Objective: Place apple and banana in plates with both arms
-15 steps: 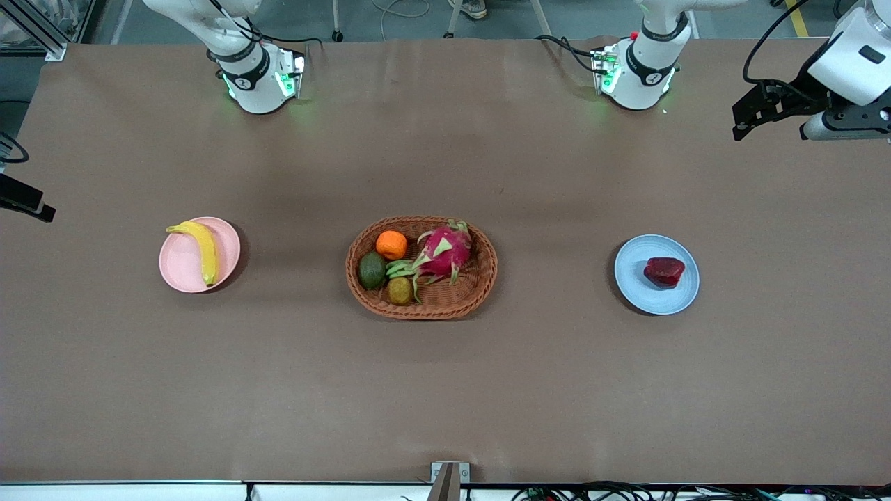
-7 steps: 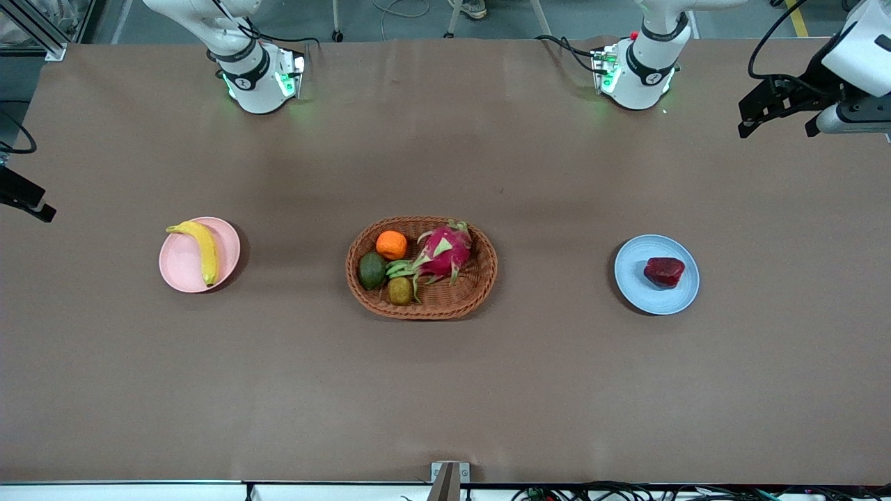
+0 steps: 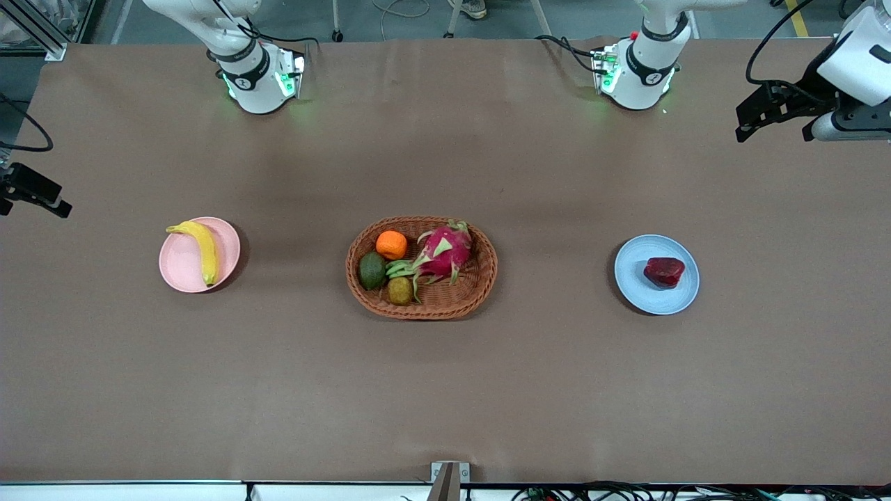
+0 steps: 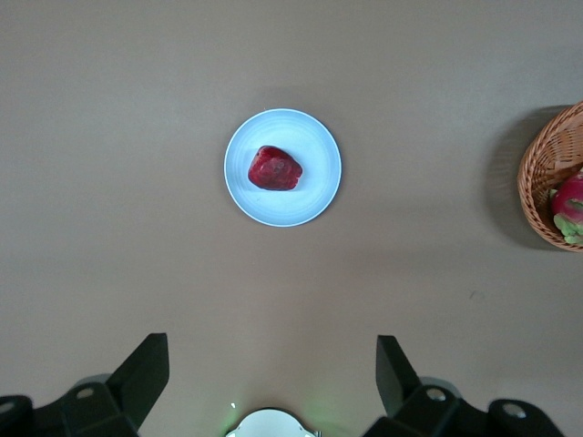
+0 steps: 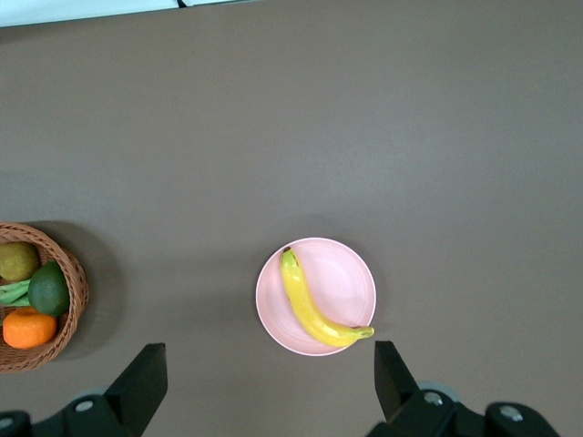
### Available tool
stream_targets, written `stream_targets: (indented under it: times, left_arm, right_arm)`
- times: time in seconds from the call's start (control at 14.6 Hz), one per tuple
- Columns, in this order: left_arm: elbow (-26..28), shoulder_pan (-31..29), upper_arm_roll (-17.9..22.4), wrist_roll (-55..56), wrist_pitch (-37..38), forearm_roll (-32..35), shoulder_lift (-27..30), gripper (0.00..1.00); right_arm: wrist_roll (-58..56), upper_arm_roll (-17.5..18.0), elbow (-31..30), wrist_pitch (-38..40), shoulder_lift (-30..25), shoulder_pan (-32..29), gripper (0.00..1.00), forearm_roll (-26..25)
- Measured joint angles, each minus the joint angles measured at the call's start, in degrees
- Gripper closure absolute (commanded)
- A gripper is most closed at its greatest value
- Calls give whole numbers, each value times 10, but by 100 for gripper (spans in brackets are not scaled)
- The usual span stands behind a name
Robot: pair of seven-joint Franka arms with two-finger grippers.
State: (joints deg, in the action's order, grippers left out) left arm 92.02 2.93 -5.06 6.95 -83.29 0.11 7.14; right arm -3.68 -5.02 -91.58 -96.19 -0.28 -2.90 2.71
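The yellow banana (image 3: 202,250) lies on the pale pink plate (image 3: 177,263) toward the right arm's end of the table. The dark red apple (image 3: 663,271) sits on the pale blue plate (image 3: 647,296) toward the left arm's end. My left gripper (image 3: 766,111) hangs high over the left arm's end, open and empty (image 4: 273,344); its wrist view looks down on the apple (image 4: 274,168) and blue plate (image 4: 310,205). My right gripper (image 3: 35,191) hangs high over the right arm's end, open and empty (image 5: 269,350), above the banana (image 5: 310,309) and pink plate (image 5: 351,273).
A brown woven basket (image 3: 480,285) stands mid-table between the plates. It holds a pink dragon fruit (image 3: 445,249), an orange (image 3: 391,244), an avocado (image 3: 372,270) and other fruit. Its edge shows in both wrist views, the left (image 4: 537,173) and the right (image 5: 77,282).
Both grippers have shifted only slightly up high at the table's ends. The fruits and plates have not moved.
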Motion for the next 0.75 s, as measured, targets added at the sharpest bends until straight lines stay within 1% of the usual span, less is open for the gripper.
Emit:
stream_targets:
  times: [0.14, 0.41, 0.75]
  left_arm:
    - [-6, 0, 0, 0, 0, 0, -4, 0]
    - [-10, 0, 0, 0, 0, 0, -8, 0]
    - [-11, 0, 0, 0, 0, 0, -8, 0]
  right_arm:
    - [0, 2, -17, -2, -14, 3, 0, -6]
    - [0, 3, -76, -37, -49, 5, 0, -8]
    - [0, 3, -84, -19, -62, 7, 0, -9]
